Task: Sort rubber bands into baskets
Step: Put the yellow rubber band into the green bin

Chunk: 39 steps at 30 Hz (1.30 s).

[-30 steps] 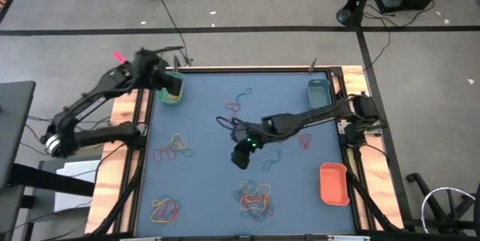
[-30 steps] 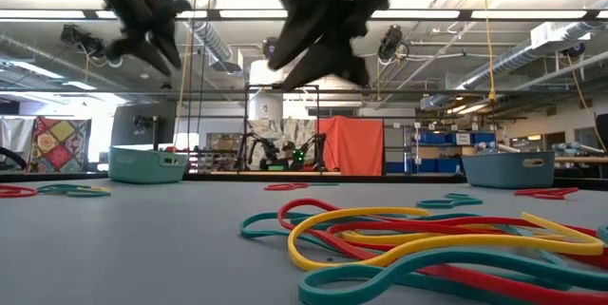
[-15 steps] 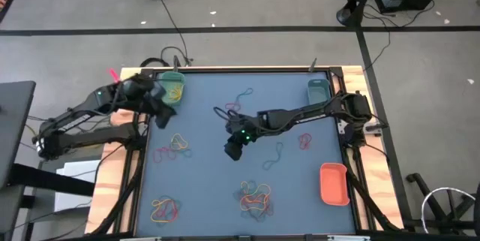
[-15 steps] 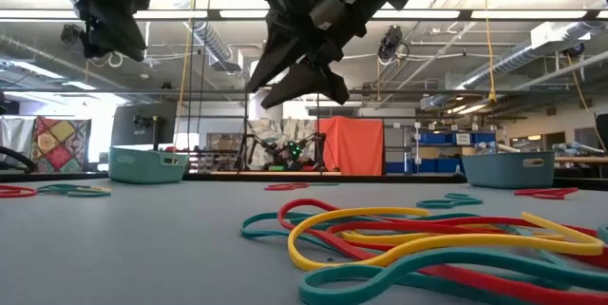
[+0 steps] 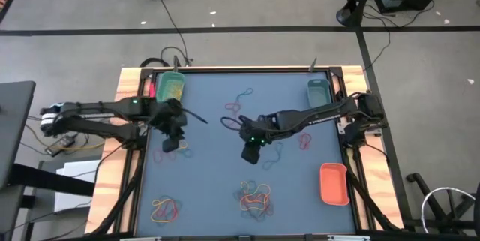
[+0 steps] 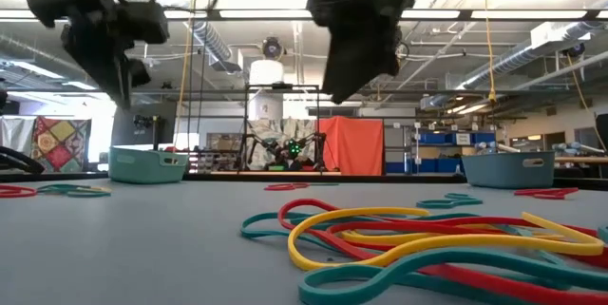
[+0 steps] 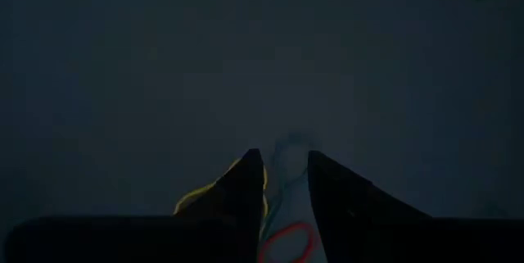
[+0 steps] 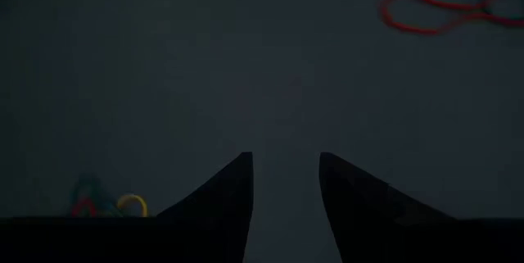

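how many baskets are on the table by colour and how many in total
Green basket: 1
Teal basket: 1
Orange-red basket: 1
Total: 3 baskets

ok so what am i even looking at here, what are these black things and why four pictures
Two dark robot arms work at a blue table. One picture looks straight down, one looks level across the tabletop, and two come from cameras on the arms' wrists. The left gripper hangs over a cluster of rubber bands; the right gripper hangs over bare table near the middle. Both are open and hold nothing. Small coloured rubber bands lie in scattered piles, such as the near one. Three baskets sit at the edges: green basket, teal basket, orange basket.
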### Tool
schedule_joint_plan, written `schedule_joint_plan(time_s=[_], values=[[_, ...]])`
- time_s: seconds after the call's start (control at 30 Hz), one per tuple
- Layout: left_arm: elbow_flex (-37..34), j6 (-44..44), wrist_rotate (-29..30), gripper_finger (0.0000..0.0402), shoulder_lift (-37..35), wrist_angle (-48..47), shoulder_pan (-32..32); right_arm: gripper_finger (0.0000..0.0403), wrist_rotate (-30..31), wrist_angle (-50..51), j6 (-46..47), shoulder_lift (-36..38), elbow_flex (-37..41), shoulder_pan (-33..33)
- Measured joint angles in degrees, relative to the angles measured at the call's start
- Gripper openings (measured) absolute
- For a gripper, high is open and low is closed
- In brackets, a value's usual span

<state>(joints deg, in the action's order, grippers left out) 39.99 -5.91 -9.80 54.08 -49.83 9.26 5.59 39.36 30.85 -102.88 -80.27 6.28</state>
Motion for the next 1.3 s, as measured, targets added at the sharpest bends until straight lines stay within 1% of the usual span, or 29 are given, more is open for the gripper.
schedule_joint_plan(time_s=[0.07,0.13,0.27,0.4,0.53,0.7,0.8,0.9,1.0,1.17,1.3], values=[[0.0,-0.2,1.4,0.0102,3.2,0.0,-0.1,0.0153,1.4,1.6,0.0,0.5,0.0,0.8],[0.0,-0.7,1.6,0.0102,6.1,0.3,-0.1,0.0153,2.3,2.3,0.2,0.5,0.0,1.3],[0.0,-2.1,3.2,0.0102,11.4,3.0,-0.2,0.0153,2.6,2.5,0.7,0.5,0.0,2.4],[0.0,-5.3,4.2,0.0102,15.7,6.6,-0.2,0.0153,4.0,3.9,1.9,0.5,0.0,3.9],[-0.1,-9.5,5.1,0.0103,19.2,6.0,-0.4,0.0153,6.9,7.6,3.1,0.5,0.0,5.8],[-4.4,-17.8,6.5,0.0118,19.4,9.2,-2.4,0.0153,12.1,11.6,5.5,0.5,0.0,7.8],[-6.9,-22.4,8.2,0.0134,18.9,9.4,-3.2,0.0153,13.1,11.4,6.5,0.5,0.2,8.3],[-8.1,-24.6,9.2,0.0149,18.9,9.8,-3.7,0.0153,13.1,10.3,6.5,0.5,1.4,8.3],[-8.2,-24.7,10.7,0.0157,18.9,10.1,-3.8,0.0153,12.2,8.3,6.5,0.5,3.5,8.3],[-7.8,-24.2,12.0,0.0158,18.9,10.2,-3.8,0.0153,9.5,6.2,6.6,0.4,6.7,8.3],[-7.7,-20.9,13.1,0.0157,19.5,13.2,-3.6,0.0153,9.0,5.3,6.6,0.4,8.2,8.2]])
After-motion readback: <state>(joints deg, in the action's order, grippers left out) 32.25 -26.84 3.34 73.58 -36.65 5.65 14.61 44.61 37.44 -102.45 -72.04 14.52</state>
